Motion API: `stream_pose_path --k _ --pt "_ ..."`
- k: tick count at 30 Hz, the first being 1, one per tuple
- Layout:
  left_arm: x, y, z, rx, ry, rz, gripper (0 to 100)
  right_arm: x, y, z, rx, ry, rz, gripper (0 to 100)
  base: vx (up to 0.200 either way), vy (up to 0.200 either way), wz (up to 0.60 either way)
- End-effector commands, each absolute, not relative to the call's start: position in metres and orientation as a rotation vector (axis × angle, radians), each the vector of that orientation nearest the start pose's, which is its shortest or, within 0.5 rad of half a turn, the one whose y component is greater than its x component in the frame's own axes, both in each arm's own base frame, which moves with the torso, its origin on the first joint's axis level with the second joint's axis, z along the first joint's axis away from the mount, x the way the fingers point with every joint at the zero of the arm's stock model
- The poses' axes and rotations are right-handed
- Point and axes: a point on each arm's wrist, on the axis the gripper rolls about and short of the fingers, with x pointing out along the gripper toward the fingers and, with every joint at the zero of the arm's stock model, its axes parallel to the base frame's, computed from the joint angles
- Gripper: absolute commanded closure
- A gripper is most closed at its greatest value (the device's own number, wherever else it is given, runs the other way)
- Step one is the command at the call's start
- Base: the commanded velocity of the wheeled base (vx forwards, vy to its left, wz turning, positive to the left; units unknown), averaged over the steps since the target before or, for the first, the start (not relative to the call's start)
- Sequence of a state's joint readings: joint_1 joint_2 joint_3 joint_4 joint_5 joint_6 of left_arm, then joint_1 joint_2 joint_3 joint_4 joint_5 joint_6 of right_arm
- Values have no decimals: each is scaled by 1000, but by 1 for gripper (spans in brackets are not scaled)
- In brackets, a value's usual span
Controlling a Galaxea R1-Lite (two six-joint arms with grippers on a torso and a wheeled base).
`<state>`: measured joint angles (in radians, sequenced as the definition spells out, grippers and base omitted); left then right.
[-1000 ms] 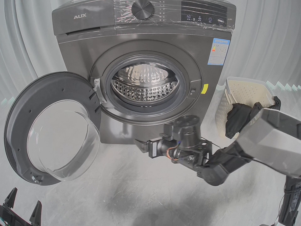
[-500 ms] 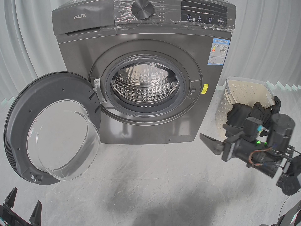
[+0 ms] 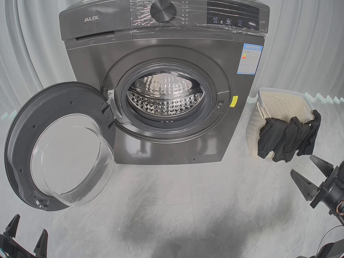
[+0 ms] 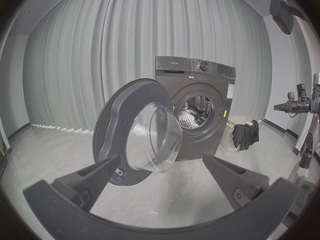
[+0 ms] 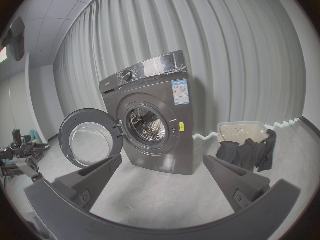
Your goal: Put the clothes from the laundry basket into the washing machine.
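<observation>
Left gripper [image 3: 30, 223] near-left and right gripper [image 3: 302, 164] near-right both have jaws apart, empty; beyond the right one, black clothes [image 3: 286, 137] drape over the basket [image 3: 252, 126] rim, just right of the washer [image 3: 161, 47], its door [image 3: 53, 103] open

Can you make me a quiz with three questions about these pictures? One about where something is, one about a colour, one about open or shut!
1. Where are the clothes? A) inside the machine B) draped over the laundry basket rim C) on the floor
2. What colour are they? A) white B) red C) black
3. The washing machine door is: A) wide open B) shut C) missing
Answers: B, they hang over its rim; C, all are black; A, it stands swung aside.
</observation>
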<state>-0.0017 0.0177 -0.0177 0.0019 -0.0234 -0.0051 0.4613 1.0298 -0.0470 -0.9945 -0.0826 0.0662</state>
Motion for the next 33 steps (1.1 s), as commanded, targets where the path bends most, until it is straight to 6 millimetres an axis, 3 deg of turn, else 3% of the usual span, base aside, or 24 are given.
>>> stream_pose_path --k 1,7,12,18,26,33 --pt "-23 0 76 -6 3 -25 0 43 12 142 4 -72 242 0 0 0 0" --pt "-23 -1 76 -8 3 -26 0 8 0 119 -26 -71 118 0 0 0 0" --pt "-23 -1 76 -6 2 -26 0 -7 -3 106 -24 -85 72 0 0 0 0" --pt "-23 0 76 -6 2 -23 0 -16 -3 91 -24 -54 19 0 0 0 0" --pt "-23 0 76 -6 2 -23 0 -20 -2 86 -17 -60 -88 0 0 0 0" --pt "-23 0 76 -6 2 -23 0 -23 -1 80 -14 -47 -31 0 0 0 0"
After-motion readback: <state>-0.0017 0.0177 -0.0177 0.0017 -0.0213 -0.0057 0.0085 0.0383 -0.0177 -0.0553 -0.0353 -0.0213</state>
